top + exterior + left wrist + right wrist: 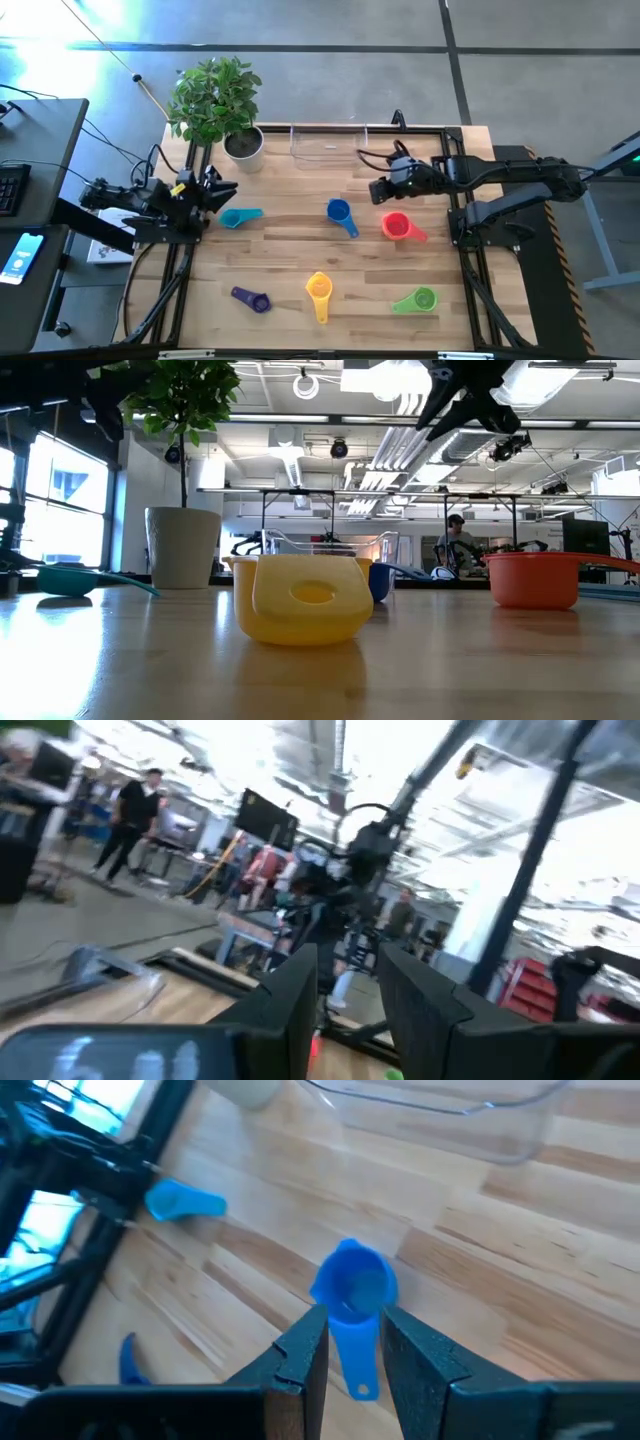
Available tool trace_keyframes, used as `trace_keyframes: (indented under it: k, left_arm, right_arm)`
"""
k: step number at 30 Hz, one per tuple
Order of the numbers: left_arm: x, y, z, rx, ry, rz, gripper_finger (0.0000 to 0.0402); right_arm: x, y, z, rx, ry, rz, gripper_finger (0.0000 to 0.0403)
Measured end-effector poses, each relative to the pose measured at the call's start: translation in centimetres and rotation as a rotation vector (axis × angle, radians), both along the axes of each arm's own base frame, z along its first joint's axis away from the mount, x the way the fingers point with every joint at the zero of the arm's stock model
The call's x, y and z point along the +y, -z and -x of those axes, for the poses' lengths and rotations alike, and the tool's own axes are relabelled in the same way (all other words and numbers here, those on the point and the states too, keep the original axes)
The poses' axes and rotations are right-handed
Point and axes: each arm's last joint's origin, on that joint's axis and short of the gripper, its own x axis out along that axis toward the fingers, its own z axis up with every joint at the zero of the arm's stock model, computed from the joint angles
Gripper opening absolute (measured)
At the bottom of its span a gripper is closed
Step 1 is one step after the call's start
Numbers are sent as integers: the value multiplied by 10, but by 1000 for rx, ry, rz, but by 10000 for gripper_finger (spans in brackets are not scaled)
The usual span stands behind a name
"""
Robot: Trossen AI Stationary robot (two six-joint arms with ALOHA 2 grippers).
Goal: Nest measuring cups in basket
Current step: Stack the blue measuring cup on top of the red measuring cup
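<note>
My right end effector point(352, 1342), fingers spread, hangs above the blue cup point(354, 1289), its handle pointing back between them, basket point(440, 1125) beyond.

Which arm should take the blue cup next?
Right, probably. The right gripper is out over the table close beside the blue cup, fingers apart, and its wrist view frames the cup's handle between them. The left gripper sits at the table's left edge, nearer the teal cup.
</note>
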Motion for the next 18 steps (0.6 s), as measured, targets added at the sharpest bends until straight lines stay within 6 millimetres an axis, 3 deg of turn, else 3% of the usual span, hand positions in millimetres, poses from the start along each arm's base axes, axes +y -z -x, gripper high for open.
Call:
trace_keyframes:
  k: [8, 18]
  left_arm:
    - [-6, -27, -16, 93, 45, -155, 95]
    - [-17, -41, -68, 399, 40, -385, 95]
  right_arm:
    - [0, -5, -5, -75, -3, 5, 85]
    - [-1, -19, -15, -233, -36, 91, 85]
